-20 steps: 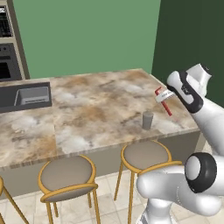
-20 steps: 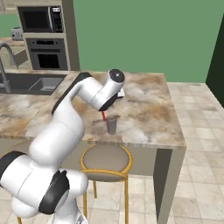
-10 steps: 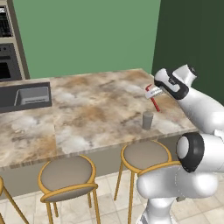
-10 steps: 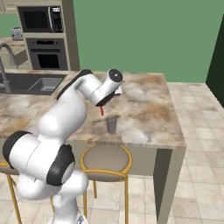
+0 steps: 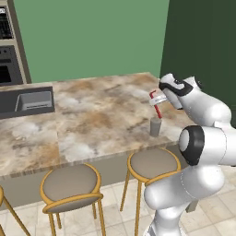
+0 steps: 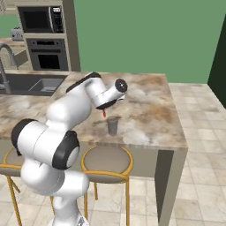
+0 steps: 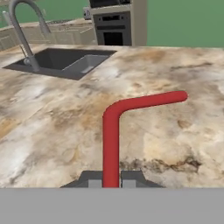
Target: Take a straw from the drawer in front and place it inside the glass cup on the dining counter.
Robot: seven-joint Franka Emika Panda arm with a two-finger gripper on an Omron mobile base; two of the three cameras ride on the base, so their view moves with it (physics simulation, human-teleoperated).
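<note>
My gripper [image 5: 156,98] is shut on the red straw [image 5: 158,109] and holds it slanted over the dining counter [image 5: 92,120]. The straw's lower end hangs right at the rim of the small grey glass cup [image 5: 155,126], which stands upright near the counter's front edge. From the right, the gripper [image 6: 104,110] sits just up and left of the cup [image 6: 113,126], with a short bit of straw [image 6: 104,114] showing below it. In the hand view the straw [image 7: 111,140] rises from between the fingertips [image 7: 93,182] and bends to the right. The drawer is out of view.
A dark sink [image 5: 32,101] with a faucet [image 7: 22,26] is set into the counter's left part. Wall ovens [image 6: 46,42] stand behind it. Two round stools [image 5: 71,186] [image 5: 152,163] stand under the front edge. The counter ends at its right edge [image 6: 176,128].
The arm has swung left along the counter with the straw, bringing the gripper from right of the cup to over it. The cup has not moved.
</note>
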